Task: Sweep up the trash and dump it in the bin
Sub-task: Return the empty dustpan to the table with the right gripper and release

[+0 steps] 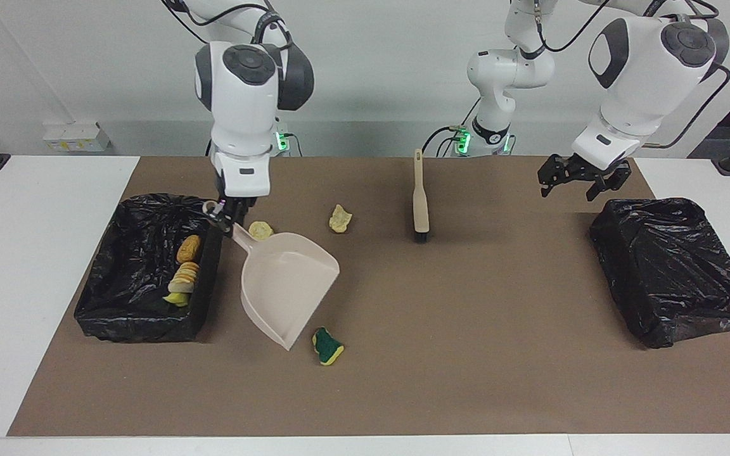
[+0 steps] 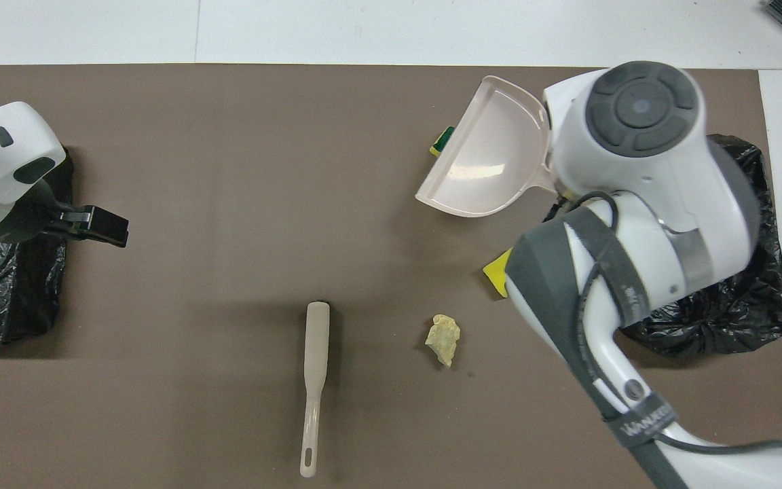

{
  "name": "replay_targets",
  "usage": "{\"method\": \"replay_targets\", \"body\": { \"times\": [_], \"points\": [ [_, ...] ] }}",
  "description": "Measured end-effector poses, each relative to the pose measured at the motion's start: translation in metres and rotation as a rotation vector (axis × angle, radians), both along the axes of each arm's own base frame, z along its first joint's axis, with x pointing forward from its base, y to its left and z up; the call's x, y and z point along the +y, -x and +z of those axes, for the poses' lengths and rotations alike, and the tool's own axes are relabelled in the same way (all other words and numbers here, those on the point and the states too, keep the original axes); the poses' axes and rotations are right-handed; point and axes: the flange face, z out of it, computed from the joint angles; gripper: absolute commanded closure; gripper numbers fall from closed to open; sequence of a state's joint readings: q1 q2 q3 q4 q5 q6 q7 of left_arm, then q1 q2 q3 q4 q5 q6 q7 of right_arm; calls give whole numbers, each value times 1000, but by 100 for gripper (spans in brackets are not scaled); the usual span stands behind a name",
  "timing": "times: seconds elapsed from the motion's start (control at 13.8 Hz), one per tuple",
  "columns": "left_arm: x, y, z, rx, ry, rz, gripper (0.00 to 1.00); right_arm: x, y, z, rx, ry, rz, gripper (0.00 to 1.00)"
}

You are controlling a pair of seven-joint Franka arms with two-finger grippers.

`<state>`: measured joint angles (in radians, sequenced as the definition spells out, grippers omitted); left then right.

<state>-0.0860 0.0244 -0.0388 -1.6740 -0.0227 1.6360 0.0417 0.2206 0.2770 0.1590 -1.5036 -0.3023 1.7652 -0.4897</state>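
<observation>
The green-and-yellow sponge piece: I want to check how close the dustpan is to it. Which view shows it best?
The facing view: the sponge piece lies whole on the mat, just beside the dustpan lip. Overhead, the raised dustpan covers all but a sliver.
</observation>
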Motion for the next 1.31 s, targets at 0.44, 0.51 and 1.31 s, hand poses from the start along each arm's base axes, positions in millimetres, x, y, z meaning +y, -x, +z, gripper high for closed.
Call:
{"method": "replay_targets", "body": {
  "times": [0.44, 0.51, 1.31],
  "points": [
    [0, 1, -5, 9, -1, 0, 0, 113, -3, -30, -99, -175, -473, 100],
    [0, 1, -5, 10, -1, 0, 0, 131, -4, -34, -114, -195, -550, 100],
    [0, 7, -15, 4, -2, -1, 0, 296, 27, -144, -136, -305, -883, 100]
  ]
}}
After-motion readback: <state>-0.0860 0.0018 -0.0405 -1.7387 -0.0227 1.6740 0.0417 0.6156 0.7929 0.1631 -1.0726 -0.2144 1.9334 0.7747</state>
